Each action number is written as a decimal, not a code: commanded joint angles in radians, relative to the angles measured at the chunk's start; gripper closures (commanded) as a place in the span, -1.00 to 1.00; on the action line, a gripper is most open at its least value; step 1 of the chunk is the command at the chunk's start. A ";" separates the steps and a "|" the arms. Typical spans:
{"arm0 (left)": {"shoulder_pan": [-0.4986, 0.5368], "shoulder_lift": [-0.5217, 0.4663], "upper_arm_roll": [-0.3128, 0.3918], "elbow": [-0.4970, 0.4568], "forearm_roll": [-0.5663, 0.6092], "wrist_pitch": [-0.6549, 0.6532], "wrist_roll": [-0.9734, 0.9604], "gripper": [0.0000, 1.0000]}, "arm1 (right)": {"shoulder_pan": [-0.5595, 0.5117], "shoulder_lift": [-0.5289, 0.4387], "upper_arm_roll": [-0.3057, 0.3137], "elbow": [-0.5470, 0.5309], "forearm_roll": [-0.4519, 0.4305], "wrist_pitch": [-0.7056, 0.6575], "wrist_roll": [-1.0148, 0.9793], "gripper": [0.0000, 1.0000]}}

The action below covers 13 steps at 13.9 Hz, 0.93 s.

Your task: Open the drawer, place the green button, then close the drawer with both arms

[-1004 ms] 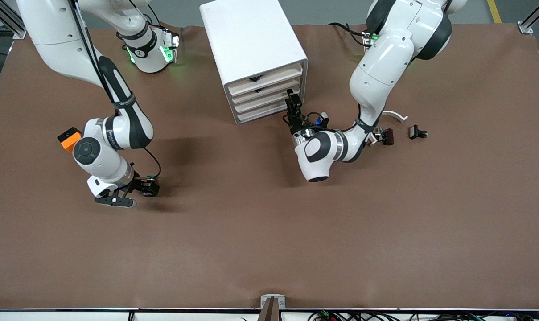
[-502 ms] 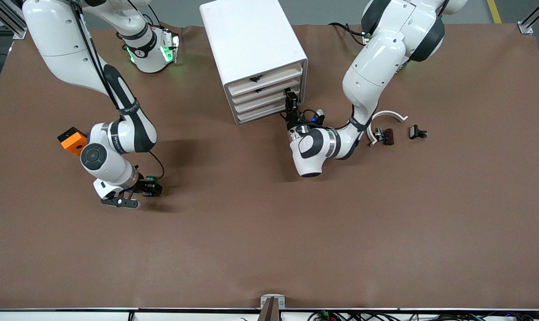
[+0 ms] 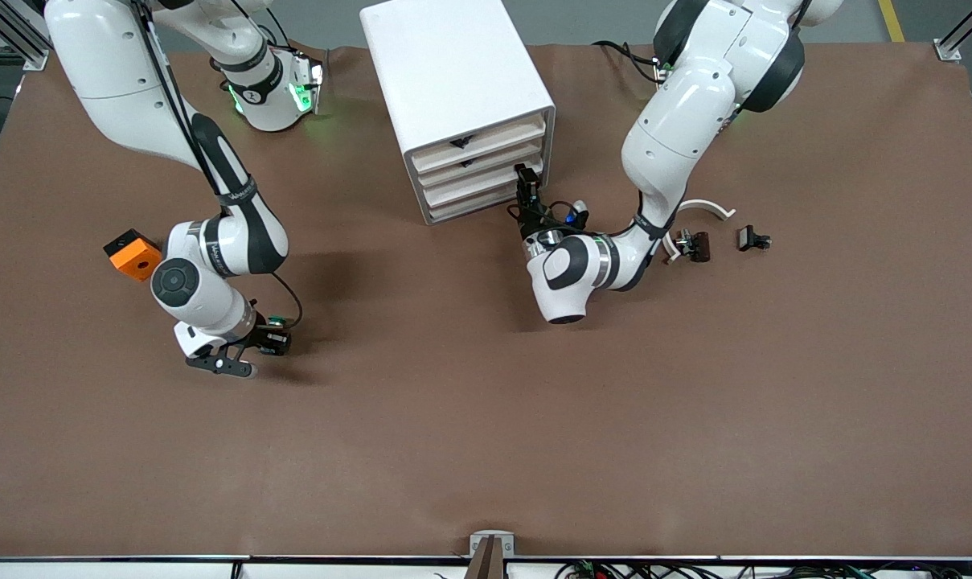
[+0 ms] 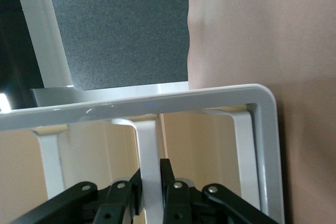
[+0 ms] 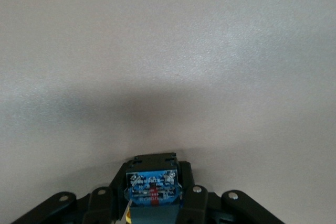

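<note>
Left gripper (image 3: 526, 178) nearly closed at cabinet (image 3: 453, 72) front – seat on drawer (image 3: 473, 186) handle, pull straight. Right gripper (image 5: 152, 195) clamps button (image 5: 153, 187), waits.

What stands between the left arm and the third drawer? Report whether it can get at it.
Probably yes: the left gripper is at the cabinet's front, beside the drawer's edge, with nothing between them. The right gripper holds the button over the table.

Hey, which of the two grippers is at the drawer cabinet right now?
The left gripper: it is at the cabinet's drawer fronts, at their edge toward the left arm's end. The right gripper is over bare table, holding the button.
</note>
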 commanded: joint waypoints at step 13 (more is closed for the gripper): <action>0.148 0.011 0.002 0.076 -0.016 -0.015 -0.082 0.76 | 0.247 -0.229 0.095 0.041 0.009 -0.328 0.679 1.00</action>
